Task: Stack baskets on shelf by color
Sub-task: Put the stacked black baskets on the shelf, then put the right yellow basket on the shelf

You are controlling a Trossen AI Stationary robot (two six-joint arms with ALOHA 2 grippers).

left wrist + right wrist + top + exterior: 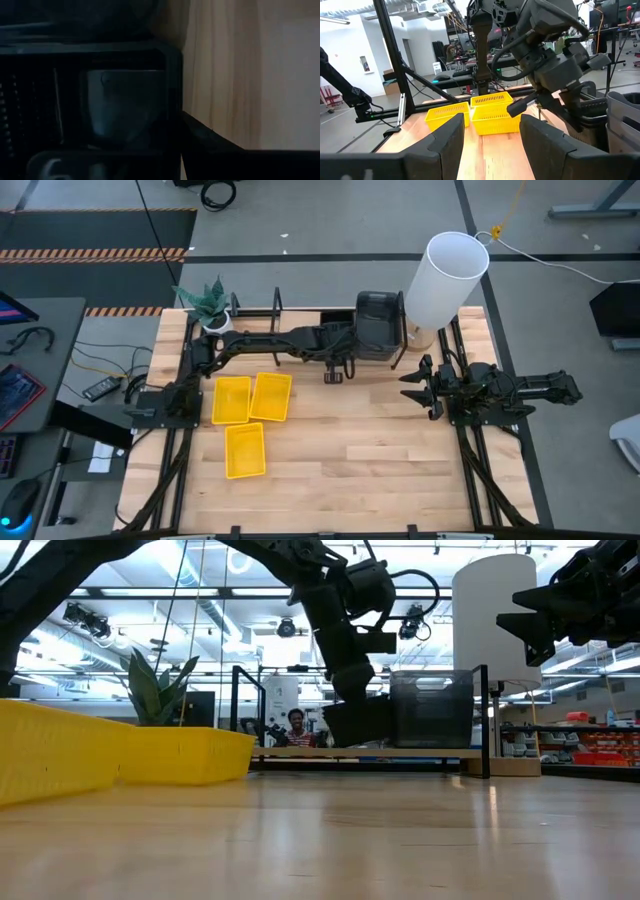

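Light wood table [370, 450], bare across its middle and front, on a grey floor with striped hazard tape off to one side. Beyond the far edge, in the low view, a bright workshop with ceiling lights, racks and a seated person [296, 727]. At the back of the table, a low black shelf [262, 311] with upright posts, a potted plant [210, 304] at its left end and a tall white cylinder [445, 278] at its right end. On the shelf's right portion, dark grey baskets [379, 325] stacked together; exact count hard to tell, contents not visible. On the table's left part, three yellow baskets: two side by side [231, 400] [271, 396], just touching, and a third [245, 450] nearer the front edge, all empty. Left gripper [338, 368] stretched across to the front of the grey stack, right at the shelf edge; fingers nearly closed, wrist view filled by a dark basket wall [125, 100]. Right gripper [418, 386] hanging above the table's right side, well apart from the baskets, fingers [440, 145] about half open and holding nothing.
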